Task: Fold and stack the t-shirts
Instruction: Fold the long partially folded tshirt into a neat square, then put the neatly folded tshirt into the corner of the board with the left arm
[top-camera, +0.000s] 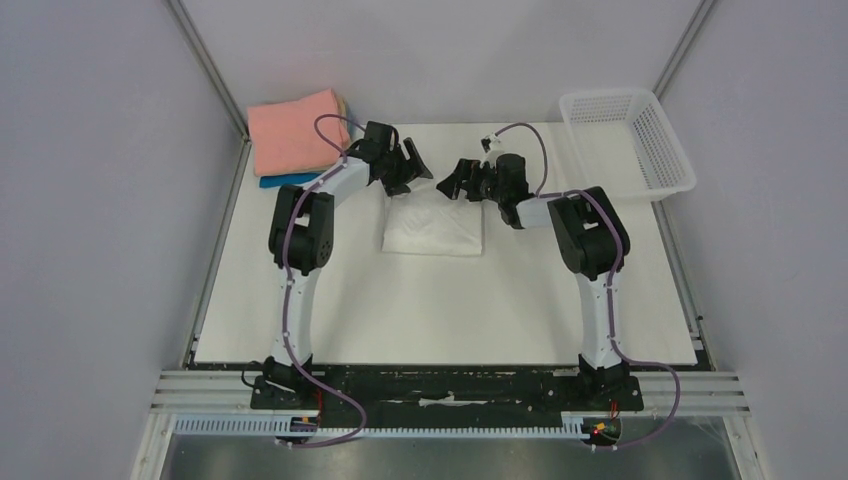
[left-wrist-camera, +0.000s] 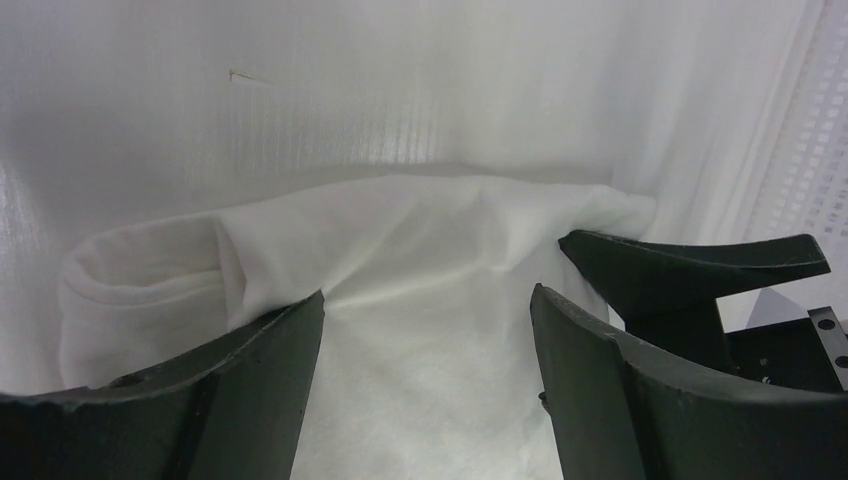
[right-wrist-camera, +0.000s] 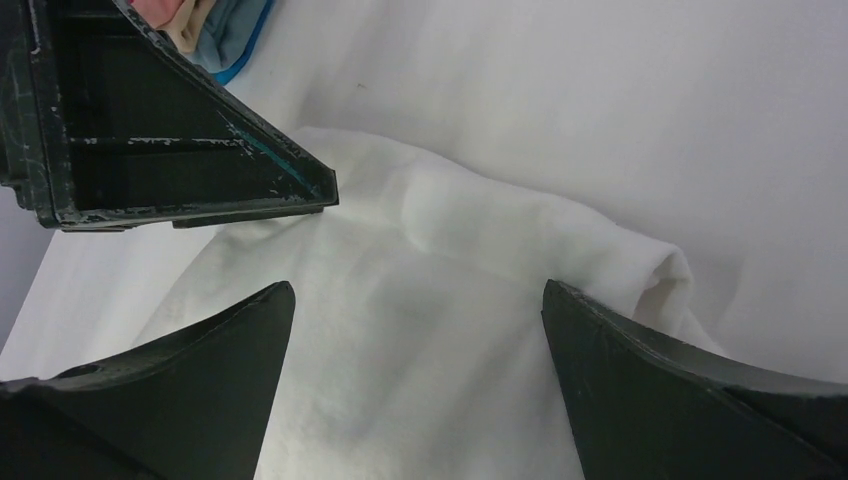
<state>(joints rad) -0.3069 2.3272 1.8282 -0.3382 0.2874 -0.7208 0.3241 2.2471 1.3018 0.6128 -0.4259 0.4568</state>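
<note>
The white t-shirt (top-camera: 432, 229) lies folded in a rough rectangle at the table's middle; it fills the left wrist view (left-wrist-camera: 420, 300) and the right wrist view (right-wrist-camera: 430, 330). My left gripper (top-camera: 412, 166) hovers open over its far left edge, empty. My right gripper (top-camera: 458, 179) hovers open over its far right edge, empty, facing the left one. A stack of folded t-shirts sits at the back left: salmon-pink (top-camera: 295, 130) on top, tan hardly showing, bright blue (top-camera: 290, 180) at the bottom. Its corner shows in the right wrist view (right-wrist-camera: 225, 35).
A white lattice basket (top-camera: 630, 140) stands at the back right corner. Grey walls close in the table on the left, the right and the back. The white table top (top-camera: 440, 310) runs forward to the arm bases.
</note>
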